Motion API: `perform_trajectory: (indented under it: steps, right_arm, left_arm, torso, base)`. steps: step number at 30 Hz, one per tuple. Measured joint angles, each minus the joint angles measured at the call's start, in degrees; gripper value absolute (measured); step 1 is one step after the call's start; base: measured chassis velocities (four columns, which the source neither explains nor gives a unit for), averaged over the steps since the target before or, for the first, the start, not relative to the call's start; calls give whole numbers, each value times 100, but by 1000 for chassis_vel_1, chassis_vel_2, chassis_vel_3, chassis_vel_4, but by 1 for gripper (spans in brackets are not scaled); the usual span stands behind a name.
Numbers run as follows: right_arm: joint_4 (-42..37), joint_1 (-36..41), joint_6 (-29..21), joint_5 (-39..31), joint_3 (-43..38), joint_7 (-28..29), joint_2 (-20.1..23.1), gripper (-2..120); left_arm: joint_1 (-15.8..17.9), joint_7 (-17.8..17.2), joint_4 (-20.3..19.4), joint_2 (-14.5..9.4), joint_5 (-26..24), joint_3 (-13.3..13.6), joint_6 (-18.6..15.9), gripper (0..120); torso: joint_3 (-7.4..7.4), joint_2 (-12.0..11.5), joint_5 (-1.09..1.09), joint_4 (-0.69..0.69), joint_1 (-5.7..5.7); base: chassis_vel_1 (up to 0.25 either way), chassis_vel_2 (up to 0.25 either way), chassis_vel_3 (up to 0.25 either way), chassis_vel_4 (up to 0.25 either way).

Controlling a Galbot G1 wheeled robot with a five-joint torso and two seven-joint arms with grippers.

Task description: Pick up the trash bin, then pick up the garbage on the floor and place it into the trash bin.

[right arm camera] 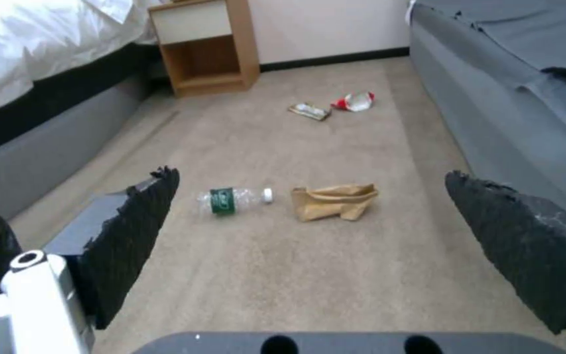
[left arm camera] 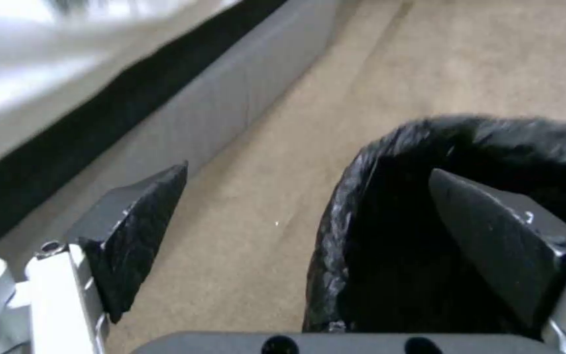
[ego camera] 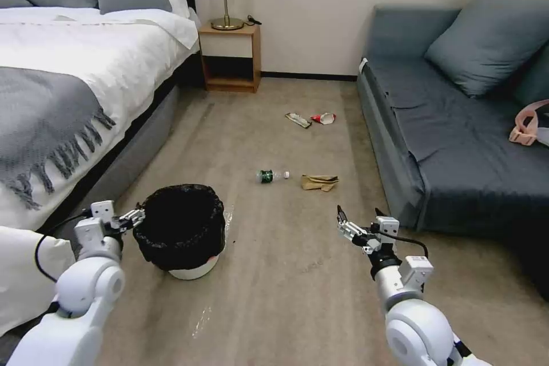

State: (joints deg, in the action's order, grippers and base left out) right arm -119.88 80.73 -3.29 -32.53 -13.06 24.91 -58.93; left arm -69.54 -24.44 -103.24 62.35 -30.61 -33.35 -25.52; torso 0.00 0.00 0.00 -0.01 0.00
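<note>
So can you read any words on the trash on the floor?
No words can be read.
Clear plastic bottle: its green label has print, too blurred to read.
Flat brown-and-white wrapper: too small to read.
Crushed red-and-white packet: too small to read.
Crumpled brown paper: no writing shows.

The trash bin [ego camera: 184, 229] is a small round white tub lined with a crinkled black bag folded over its rim, standing upright on the carpet. Its bagged rim lies between the spread fingers [left arm camera: 135, 231] of the left gripper [ego camera: 135, 217], one finger inside and one outside. Ahead of the parted fingers [right arm camera: 135, 231] of the right gripper [ego camera: 359, 222], well apart from them, lie a clear bottle [right arm camera: 234, 199] with a green label and crumpled brown paper [right arm camera: 333, 200] just beside it. Farther off lie a flat brown-and-white wrapper [right arm camera: 310, 111] and a crushed red-and-white packet [right arm camera: 355, 101].
</note>
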Motion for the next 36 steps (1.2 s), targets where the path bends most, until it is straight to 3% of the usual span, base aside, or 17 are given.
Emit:
perform_trajectory:
  steps: [6,11,20,28,36]
  right_arm:
    - [123,-73,4,14,44,-9,-13,100]
    - [146,-122,-11,18,135,-8,-44,100]
    - [155,-100,-13,30,150,-8,-37,100]
    - [134,-74,-12,49,173,-15,-1,100]
    - [145,-61,-13,60,188,-26,3,100]
  left_arm:
    - [309,45,651,211,167,203,104,99]
    - [414,53,870,382,285,335,109,99]
    - [441,1,1021,549,232,390,-28,99]
    - [509,-341,1021,637,-21,384,-468,97]
    - [495,-445,1023,648,-76,346,-695,91]
  torso:
    - [0,0,0,1,0]
    - [0,0,0,1,0]
    - [0,0,0,1,0]
    - [-1,0,2,0,0]
    - [-1,0,-2,1,0]
  base:
    - [0,0,0,0]
    - [0,0,0,0]
    - [0,0,0,0]
    - [0,0,0,0]
    - [0,0,0,0]
